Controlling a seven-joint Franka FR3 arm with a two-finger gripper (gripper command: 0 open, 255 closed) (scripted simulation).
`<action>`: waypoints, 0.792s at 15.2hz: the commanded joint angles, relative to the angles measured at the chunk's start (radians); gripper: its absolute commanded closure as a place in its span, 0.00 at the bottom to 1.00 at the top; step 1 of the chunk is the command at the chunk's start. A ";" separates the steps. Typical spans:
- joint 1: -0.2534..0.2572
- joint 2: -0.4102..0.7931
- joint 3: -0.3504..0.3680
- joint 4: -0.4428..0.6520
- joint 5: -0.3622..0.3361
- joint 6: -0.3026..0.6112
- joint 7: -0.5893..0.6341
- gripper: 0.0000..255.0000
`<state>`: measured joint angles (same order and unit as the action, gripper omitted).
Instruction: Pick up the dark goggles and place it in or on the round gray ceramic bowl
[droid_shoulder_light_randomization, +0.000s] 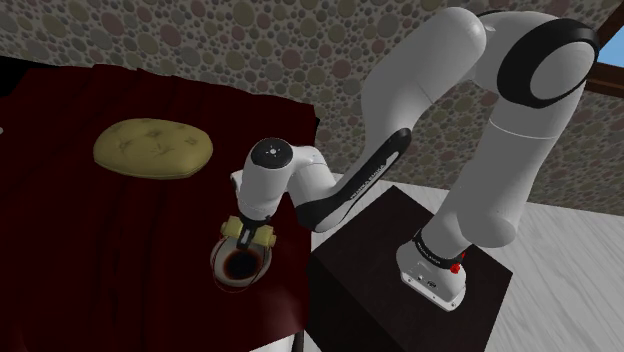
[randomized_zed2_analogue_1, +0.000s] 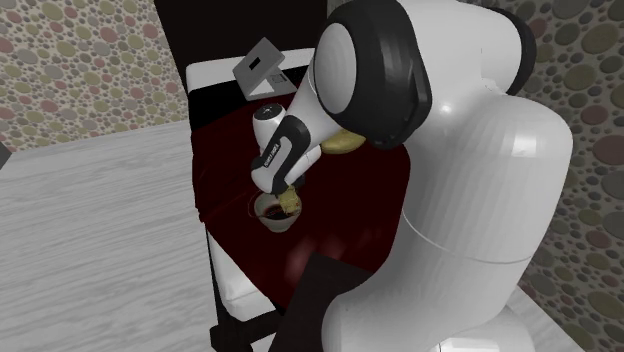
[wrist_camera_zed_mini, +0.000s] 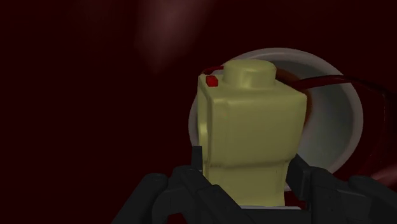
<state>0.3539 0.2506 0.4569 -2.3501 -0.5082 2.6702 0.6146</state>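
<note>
Goggles (wrist_camera_zed_mini: 251, 133) are olive, bowl (wrist_camera_zed_mini: 347, 121) grey, table (wrist_camera_zed_mini: 76, 95) dark red.

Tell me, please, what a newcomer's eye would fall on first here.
The black hand clasps the olive-yellow, blocky goggles over the pale round bowl. On the dark red table, toward the shoulder view's upper left, lies a big yellow lump.

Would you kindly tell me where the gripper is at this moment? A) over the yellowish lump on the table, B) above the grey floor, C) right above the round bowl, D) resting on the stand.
C: in the shoulder view the gripper hangs right above the bowl near the table's edge, and in the wrist view its fingers clasp the olive-yellow goggles in front of that bowl.
</note>
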 joint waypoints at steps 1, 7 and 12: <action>0.002 0.007 0.001 -0.002 0.000 0.000 0.001 1.00; 0.002 0.007 0.001 -0.002 0.000 0.000 0.001 0.00; -0.041 -0.131 0.076 -0.026 0.169 -0.085 -0.118 0.00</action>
<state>0.3184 0.1414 0.5234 -2.3711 -0.3674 2.5980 0.5160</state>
